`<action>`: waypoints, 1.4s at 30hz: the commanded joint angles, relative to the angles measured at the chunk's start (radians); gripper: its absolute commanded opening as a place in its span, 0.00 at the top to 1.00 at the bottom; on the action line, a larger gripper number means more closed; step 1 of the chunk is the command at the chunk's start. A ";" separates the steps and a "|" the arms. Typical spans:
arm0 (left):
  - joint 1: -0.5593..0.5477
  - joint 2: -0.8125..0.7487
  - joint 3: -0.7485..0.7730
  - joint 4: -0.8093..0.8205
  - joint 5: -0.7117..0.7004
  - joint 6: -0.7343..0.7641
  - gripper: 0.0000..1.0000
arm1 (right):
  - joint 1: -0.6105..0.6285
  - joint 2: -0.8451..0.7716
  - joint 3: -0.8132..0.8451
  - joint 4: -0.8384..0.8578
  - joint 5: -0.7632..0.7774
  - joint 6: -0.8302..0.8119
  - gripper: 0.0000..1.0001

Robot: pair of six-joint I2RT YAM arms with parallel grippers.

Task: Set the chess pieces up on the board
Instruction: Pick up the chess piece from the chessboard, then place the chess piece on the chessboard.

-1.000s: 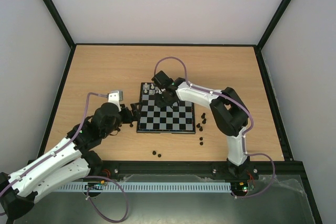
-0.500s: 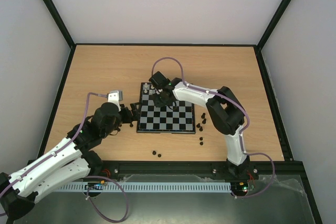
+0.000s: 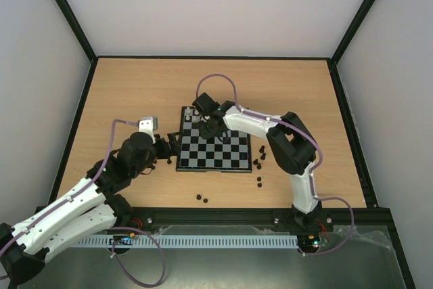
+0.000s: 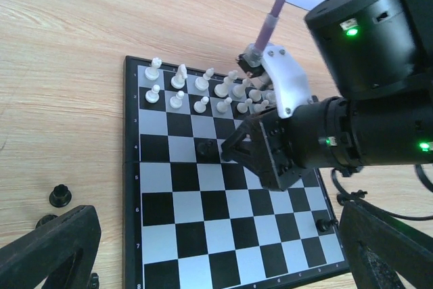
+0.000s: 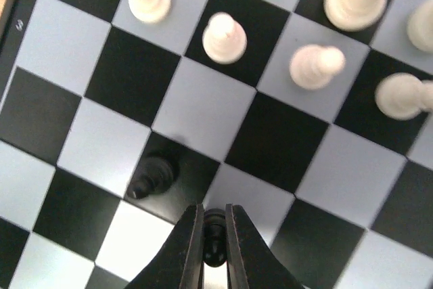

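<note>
The board (image 3: 230, 160) lies mid-table, with white pieces (image 3: 192, 117) along its far-left edge; it also shows in the left wrist view (image 4: 162, 225). My right gripper (image 5: 214, 235) is low over the board, shut on a black chess piece (image 5: 215, 238). Another black piece (image 5: 152, 175) stands on a dark square just left of it, also seen in the left wrist view (image 4: 205, 147). White pieces (image 5: 224, 37) stand in rows beyond. My left gripper (image 3: 171, 145) hovers at the board's left edge, jaws wide apart and empty. A black piece (image 4: 324, 224) stands at the board's right side.
Loose black pieces lie on the wood right of the board (image 3: 259, 162) and in front of it (image 3: 201, 198). More black pieces (image 4: 59, 195) lie beside the board's left edge. The right arm (image 3: 287, 143) stretches across the board's far side.
The right arm shifted slightly left over the board's far side between one second ago and half a second ago, then held still. The left arm has not moved.
</note>
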 commanded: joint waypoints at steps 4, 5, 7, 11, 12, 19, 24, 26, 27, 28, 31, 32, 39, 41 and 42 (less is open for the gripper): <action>0.006 0.003 -0.015 0.013 0.005 0.010 0.01 | 0.014 -0.213 -0.133 -0.066 0.031 0.024 0.92; 0.006 0.004 -0.014 0.013 0.005 0.011 0.01 | 0.014 -0.246 -0.170 -0.067 0.028 0.029 0.92; 0.007 0.010 -0.011 0.015 0.005 0.013 0.00 | 0.013 -0.306 -0.229 -0.066 0.024 0.041 0.92; 0.009 0.027 -0.005 0.027 0.014 0.019 0.00 | 0.014 -0.404 -0.334 -0.063 0.010 0.063 0.92; 0.009 0.032 -0.002 0.030 0.016 0.020 0.01 | 0.013 -0.420 -0.361 -0.059 0.007 0.068 0.92; 0.011 0.065 0.003 0.051 0.026 0.021 0.01 | 0.014 -0.479 -0.493 -0.021 -0.003 0.094 0.92; 0.010 0.078 0.008 0.051 0.027 0.021 0.00 | 0.013 -0.468 -0.528 -0.003 -0.007 0.094 0.91; 0.010 0.079 0.008 0.050 0.027 0.021 0.01 | 0.013 -0.459 -0.534 0.005 -0.007 0.093 0.91; 0.010 0.079 0.010 0.048 0.026 0.020 0.00 | 0.013 -0.452 -0.536 0.007 -0.006 0.092 0.91; 0.010 0.077 0.010 0.047 0.025 0.020 0.01 | 0.014 -0.448 -0.537 0.010 -0.006 0.092 0.91; 0.010 0.075 0.009 0.046 0.023 0.017 0.01 | 0.013 -0.431 -0.539 0.014 -0.004 0.090 0.91; 0.011 0.074 0.008 0.046 0.022 0.018 0.01 | 0.013 -0.427 -0.540 0.015 0.000 0.090 0.91; 0.010 0.068 0.003 0.042 0.019 0.018 0.01 | 0.013 -0.411 -0.545 0.008 0.019 0.096 0.91; 0.010 0.065 0.001 0.042 0.019 0.018 0.01 | 0.013 -0.414 -0.547 0.002 0.026 0.099 0.90; 0.010 0.065 -0.001 0.043 0.020 0.016 0.00 | 0.013 -0.414 -0.547 -0.001 0.029 0.101 0.90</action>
